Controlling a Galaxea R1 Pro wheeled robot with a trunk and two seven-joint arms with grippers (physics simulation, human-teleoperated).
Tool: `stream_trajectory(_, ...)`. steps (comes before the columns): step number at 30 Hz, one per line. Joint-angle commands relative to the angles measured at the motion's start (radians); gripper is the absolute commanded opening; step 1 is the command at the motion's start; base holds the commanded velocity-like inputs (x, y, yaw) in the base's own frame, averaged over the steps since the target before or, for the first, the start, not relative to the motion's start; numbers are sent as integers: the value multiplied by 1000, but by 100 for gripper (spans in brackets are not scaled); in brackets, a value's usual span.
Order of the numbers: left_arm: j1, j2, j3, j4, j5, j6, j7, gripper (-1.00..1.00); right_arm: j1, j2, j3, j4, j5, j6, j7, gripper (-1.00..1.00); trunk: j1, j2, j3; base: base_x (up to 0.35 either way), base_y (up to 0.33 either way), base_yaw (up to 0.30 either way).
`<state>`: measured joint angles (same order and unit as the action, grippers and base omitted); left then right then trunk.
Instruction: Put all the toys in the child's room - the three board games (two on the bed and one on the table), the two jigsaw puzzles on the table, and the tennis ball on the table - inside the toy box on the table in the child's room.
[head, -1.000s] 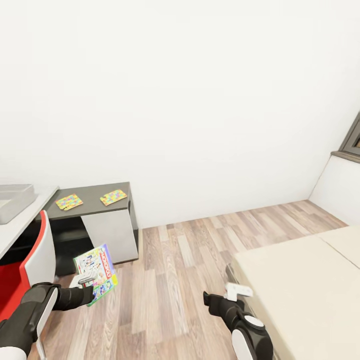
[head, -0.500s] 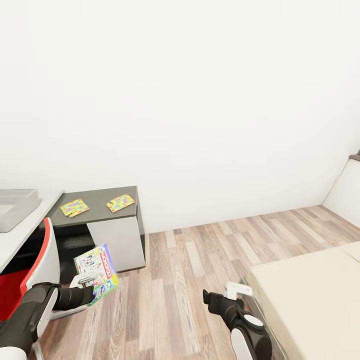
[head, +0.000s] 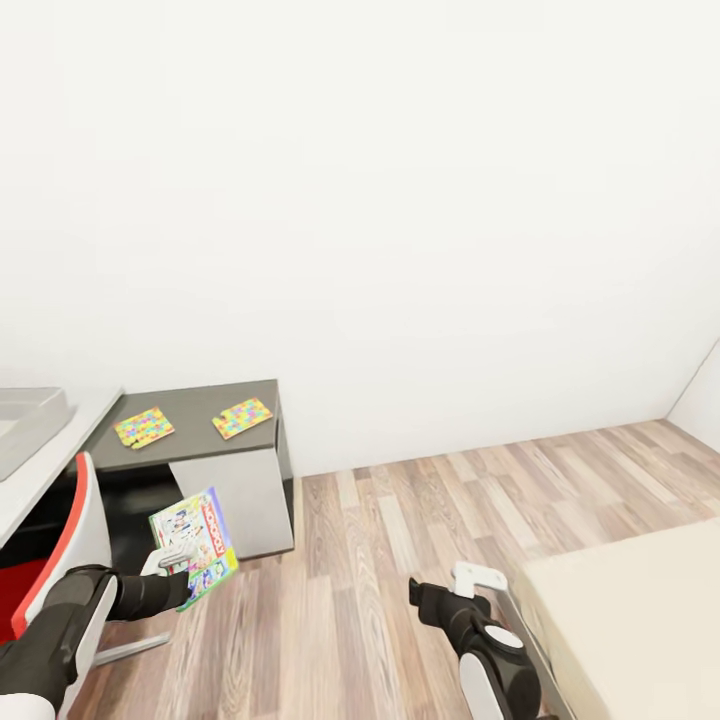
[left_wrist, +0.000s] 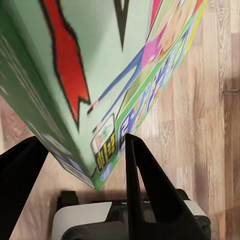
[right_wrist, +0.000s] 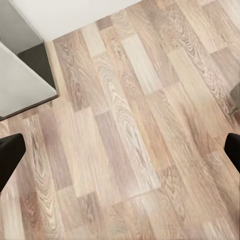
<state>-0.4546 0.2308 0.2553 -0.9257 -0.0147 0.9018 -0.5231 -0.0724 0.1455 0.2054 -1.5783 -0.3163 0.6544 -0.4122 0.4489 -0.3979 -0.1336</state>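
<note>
two small thin multicoloured jigsaw puzzle slabs (head: 143, 427) (head: 242, 418) lie apart on the dark grey lower end section of the desk (head: 200, 400), up and ahead of the left gripper (head: 172, 556). left gripper: black fingers (left_wrist: 150, 190) clamped on a green-edged flat board game box (head: 195, 546), held tilted above the wood-plank floor (head: 420, 520). right gripper (head: 470, 578): fingertips spread wide, holding nothing, just beside the beige mattress (head: 640, 600). a shallow grey bin (head: 25, 420) sits on the pale desk top, beyond the left gripper.
</note>
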Motion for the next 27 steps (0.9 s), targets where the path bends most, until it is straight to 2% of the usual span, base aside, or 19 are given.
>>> stream_trajectory(1, -1, 0, 2, -1, 1, 6, -4, -100, -1, 0, 4, -1, -10, 3, -10, 100, 1, -2, -2, 274, 1, 1)
stream_trajectory(7, -1, 2, 1, -1, 1, 6, -5, -100, 0, -11, 38, -5, -18, 7, 0, 100, 1, -2, -2, 275, 0, 0)
stream_trajectory(11, -1, 4, 1, -1, 1, 6, -6, -100, 0, -9, 45, -6, -20, 7, 8, 100, 1, -2, -3, 276, 0, 44)
stream_trajectory(17, -1, 4, 2, -8, 4, 6, -9, -100, 0, -2, 56, -6, -20, 8, 9, 100, 1, -2, -4, 239, 0, 216)
stream_trajectory(21, 0, 6, 4, -69, 14, 15, -37, -100, 0, -5, 61, -6, -20, 10, 9, 100, 1, -2, -8, 124, 0, 231)
stream_trajectory(23, 5, 12, 16, -135, 34, 28, -129, -100, 0, -4, 61, -7, -20, 13, 9, 100, 1, -2, -11, 45, 0, 213)
stream_trajectory(25, 9, 37, 45, -181, 44, 52, -242, -100, 0, -3, 62, -7, -19, 13, 8, 100, 1, -2, -13, 20, 0, 178)
stream_trajectory(27, 11, 83, 80, -226, 51, 76, -404, -100, 0, -2, 62, -9, -18, 12, 8, 100, 1, -2, -15, 10, 0, 91)
